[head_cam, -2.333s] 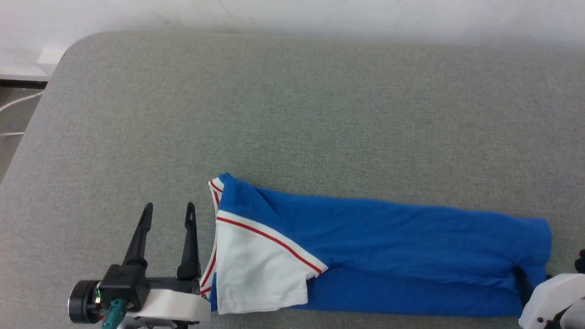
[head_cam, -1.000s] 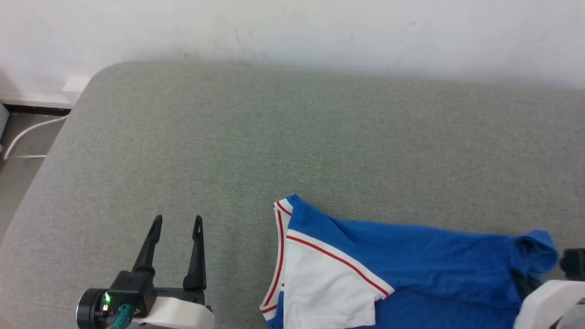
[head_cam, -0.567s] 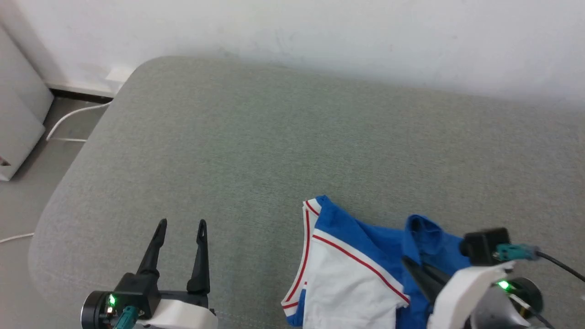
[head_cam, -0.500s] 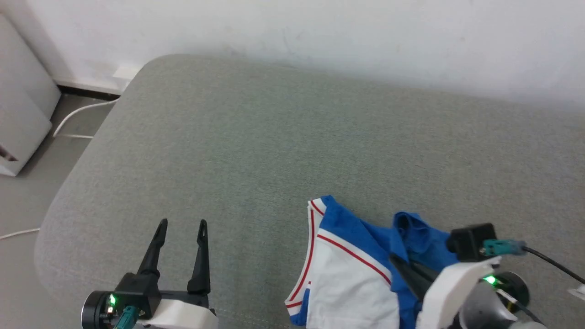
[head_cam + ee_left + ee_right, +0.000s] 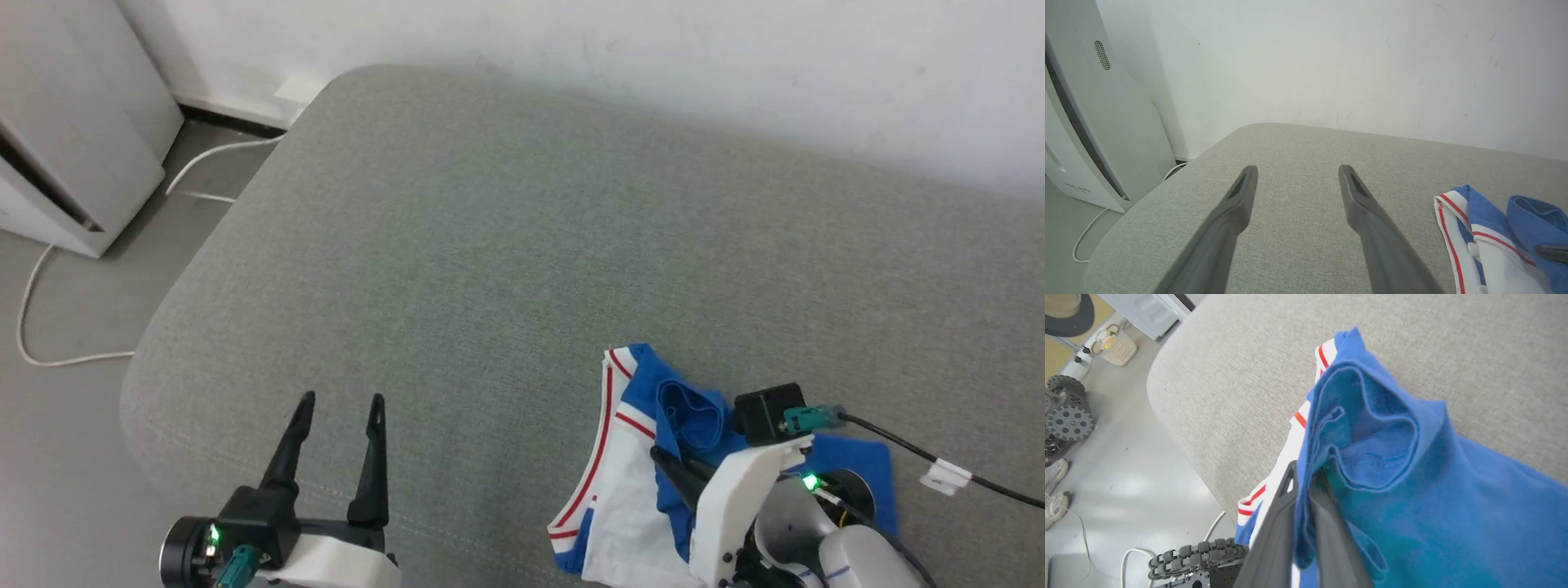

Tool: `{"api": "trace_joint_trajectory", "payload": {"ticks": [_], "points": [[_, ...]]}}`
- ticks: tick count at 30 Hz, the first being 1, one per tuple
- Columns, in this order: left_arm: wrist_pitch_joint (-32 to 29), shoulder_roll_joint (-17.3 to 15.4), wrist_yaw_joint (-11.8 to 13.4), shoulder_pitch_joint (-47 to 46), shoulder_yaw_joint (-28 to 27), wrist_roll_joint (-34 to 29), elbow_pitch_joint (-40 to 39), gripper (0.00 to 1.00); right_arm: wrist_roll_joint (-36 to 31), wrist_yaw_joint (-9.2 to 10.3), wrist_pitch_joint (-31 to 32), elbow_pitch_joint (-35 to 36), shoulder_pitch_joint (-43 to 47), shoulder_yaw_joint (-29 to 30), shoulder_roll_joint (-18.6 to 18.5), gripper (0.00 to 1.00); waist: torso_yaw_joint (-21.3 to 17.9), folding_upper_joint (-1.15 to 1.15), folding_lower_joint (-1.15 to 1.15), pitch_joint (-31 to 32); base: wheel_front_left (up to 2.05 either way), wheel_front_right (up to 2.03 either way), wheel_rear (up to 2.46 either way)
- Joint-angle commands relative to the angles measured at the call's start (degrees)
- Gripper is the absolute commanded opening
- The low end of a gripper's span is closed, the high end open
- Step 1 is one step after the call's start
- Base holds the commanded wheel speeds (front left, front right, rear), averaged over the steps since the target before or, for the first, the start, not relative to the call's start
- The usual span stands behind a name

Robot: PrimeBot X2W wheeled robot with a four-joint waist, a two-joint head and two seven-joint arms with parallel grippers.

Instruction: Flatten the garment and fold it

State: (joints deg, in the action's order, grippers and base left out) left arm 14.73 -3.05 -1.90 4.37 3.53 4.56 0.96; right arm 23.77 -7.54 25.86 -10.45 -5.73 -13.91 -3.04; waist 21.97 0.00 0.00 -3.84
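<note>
The garment [image 5: 624, 482], royal blue with a white sleeve and red-striped trim, lies doubled over itself near the front edge of the grey padded surface [image 5: 490, 245]. My right gripper [image 5: 663, 457] is shut on a bunched blue edge of it, held over the white sleeve near the collar end. The right wrist view shows that pinch closely: the right gripper [image 5: 1304, 473] clamps a thin blue fold of the garment [image 5: 1392, 465], with a loose loop of cloth above. My left gripper [image 5: 341, 398] stands open and empty to the left, apart from the garment [image 5: 1486, 232]. Nothing lies within the left gripper [image 5: 1297, 169].
The padded surface rounds off at its left corner, with floor beyond. A white appliance [image 5: 73, 147] stands by the wall, a white cable [image 5: 49, 327] trailing on the floor. A tracked base [image 5: 1196, 555], a small basket [image 5: 1114, 345] and shoes [image 5: 1053, 473] sit on the floor.
The head camera has swung, shifting the whole picture. My right gripper has carried the blue far end of the garment leftward over the white sleeve, doubling the cloth. The left gripper stays open.
</note>
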Motion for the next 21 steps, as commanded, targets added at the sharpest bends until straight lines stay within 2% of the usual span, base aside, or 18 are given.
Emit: {"api": "trace_joint_trajectory", "payload": {"ticks": [1, 6, 7, 8, 9, 12, 14, 18, 21], "points": [[0.27, 0.17, 0.25, -0.97, 0.15, 0.58, 0.1, 1.0, 0.17, 0.05, -0.66, -0.7, -1.16, -0.31, 0.14, 0.0, 0.78, 0.0, 0.0, -0.86, 0.0, 0.0, 0.0], [0.27, 0.17, 0.87, -1.12, 0.58, 1.33, 0.55, 1.0, 1.18, 0.05, -3.85, -5.96, -3.57, -2.82, 0.15, 0.0, 1.0, 0.0, 0.0, -1.34, 0.0, 0.0, 0.0], [0.27, 0.17, 0.97, -1.1, 0.61, 1.36, 0.67, 1.0, 1.66, 0.05, -4.36, -6.56, -3.97, -3.54, 0.15, 0.06, 0.91, 0.0, 0.0, -1.33, 0.0, 0.0, 0.0], [0.27, 0.17, 1.04, -1.09, 0.63, 1.4, 0.79, 1.0, 2.12, 0.05, -5.02, -6.8, -4.43, -4.68, 0.15, 0.93, 0.78, 0.0, 0.0, -1.29, 0.0, 0.0, 0.0], [0.27, 0.17, 1.12, -1.13, 0.66, 1.44, 0.93, 1.0, 3.26, 0.05, -5.36, -7.06, -4.67, -5.76, 0.15, 1.0, 0.59, 0.0, 0.0, -1.19, 0.0, 0.0, 0.0], [0.27, 0.17, 1.07, -1.25, 0.64, 1.83, 1.31, 1.0, 7.94, 0.05, -6.23, -7.33, -5.17, -8.37, 0.15, 1.0, -0.16, 0.0, 0.0, -0.55, 0.0, 0.0, 0.0], [0.27, 0.17, 1.1, -1.37, 0.22, 2.34, 1.38, 1.0, 8.17, 0.05, -7.67, -7.77, -6.03, -8.78, 0.15, 1.0, -0.82, 0.0, 0.0, -0.03, 0.0, 0.0, 0.0], [0.27, 0.17, 0.64, -1.43, -0.35, 1.88, 1.02, 1.0, 2.33, 0.05, -11.97, -7.89, -9.03, -7.93, -0.76, 1.0, -3.16, 0.0, 0.0, 0.72, 0.0, 0.0, 0.0], [0.27, 0.17, 0.43, -1.38, -0.51, 1.6, 0.72, 1.0, -2.57, 0.05, -16.06, -6.57, -11.67, -6.9, -4.51, 1.0, -5.31, 0.0, 0.0, 1.19, 0.0, 0.0, 0.0]]}}
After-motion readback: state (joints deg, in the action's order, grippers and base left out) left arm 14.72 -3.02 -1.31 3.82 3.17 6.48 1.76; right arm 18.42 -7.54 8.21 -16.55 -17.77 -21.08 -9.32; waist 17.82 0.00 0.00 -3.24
